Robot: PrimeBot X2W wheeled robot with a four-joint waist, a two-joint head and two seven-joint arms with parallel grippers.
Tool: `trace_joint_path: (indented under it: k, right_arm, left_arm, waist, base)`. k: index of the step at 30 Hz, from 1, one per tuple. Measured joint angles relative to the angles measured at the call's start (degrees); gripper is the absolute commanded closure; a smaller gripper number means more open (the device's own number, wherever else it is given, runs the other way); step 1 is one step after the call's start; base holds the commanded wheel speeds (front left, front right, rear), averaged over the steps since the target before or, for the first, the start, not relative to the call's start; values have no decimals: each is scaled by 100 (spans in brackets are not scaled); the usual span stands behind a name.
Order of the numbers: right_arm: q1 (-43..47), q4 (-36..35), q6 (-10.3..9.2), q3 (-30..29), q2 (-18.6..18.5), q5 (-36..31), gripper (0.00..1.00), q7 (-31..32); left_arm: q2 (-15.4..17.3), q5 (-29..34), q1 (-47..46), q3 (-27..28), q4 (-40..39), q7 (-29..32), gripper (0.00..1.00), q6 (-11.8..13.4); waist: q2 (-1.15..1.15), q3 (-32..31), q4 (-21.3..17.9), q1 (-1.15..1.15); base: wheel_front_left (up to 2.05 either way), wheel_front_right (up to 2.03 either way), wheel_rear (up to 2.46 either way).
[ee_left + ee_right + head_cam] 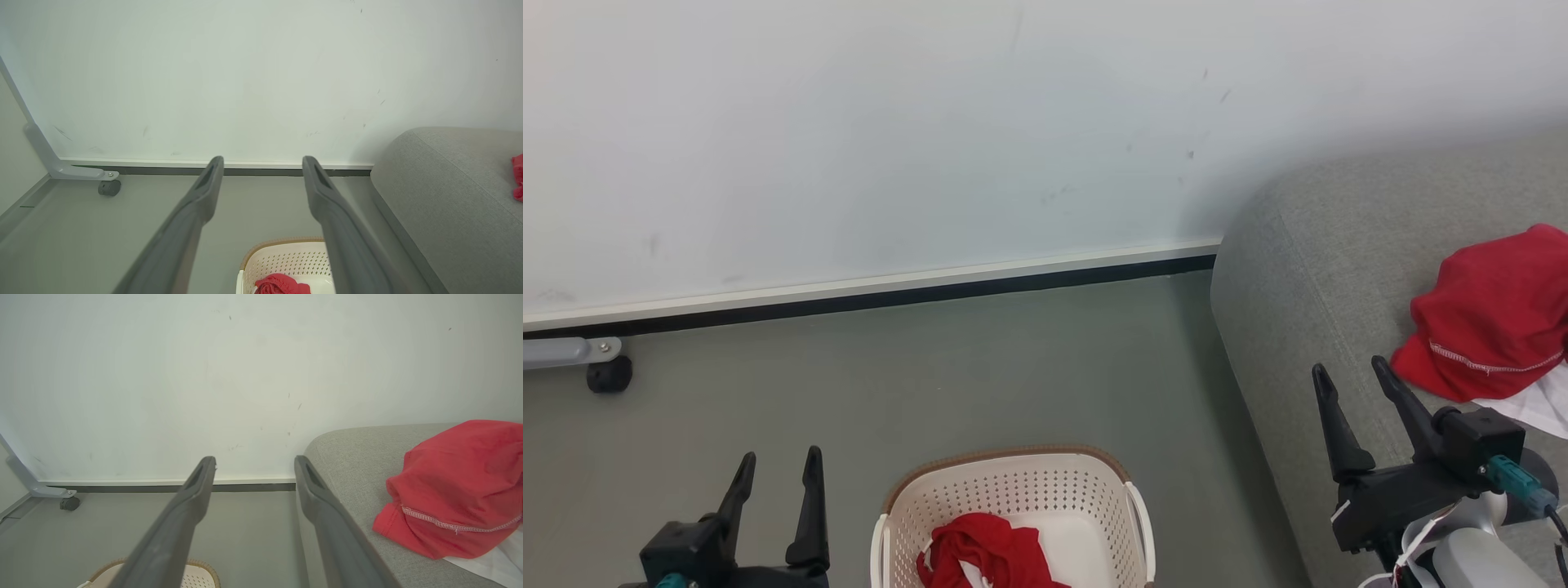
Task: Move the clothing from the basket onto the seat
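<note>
One garment [1490, 318] lies on the sofa [1298, 269], a second garment [988, 555] in the basket [1013, 490]; left tool [780, 456] and right tool [1348, 366], both spread, should reach down next.

Basket [1013, 490] cut off at bottom edge, red garment [988, 551] inside cropped with it. Second red garment [1494, 318] on sofa [1307, 269] runs off right edge, hiding part of white cloth [1535, 406] beneath.

I saw the cream perforated basket [1013, 490] at six o'clock on the floor, with a crumpled red garment [988, 551] inside. At three o'clock the grey seat [1307, 261] carried a second red garment [1490, 318], white-stitched and heaped.
</note>
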Motion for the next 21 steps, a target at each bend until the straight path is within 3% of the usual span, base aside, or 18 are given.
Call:
trace_joint_path:
  k: [21]
  right_arm:
    - [30, -575, -64, -108, -66, 3, 0, 207]
  left_arm:
    - [-74, 113, 44, 193, -209, 16, 0, 43]
  waist:
    - [1, 290, -126, 1]
  base:
    - [0, 0, 0]
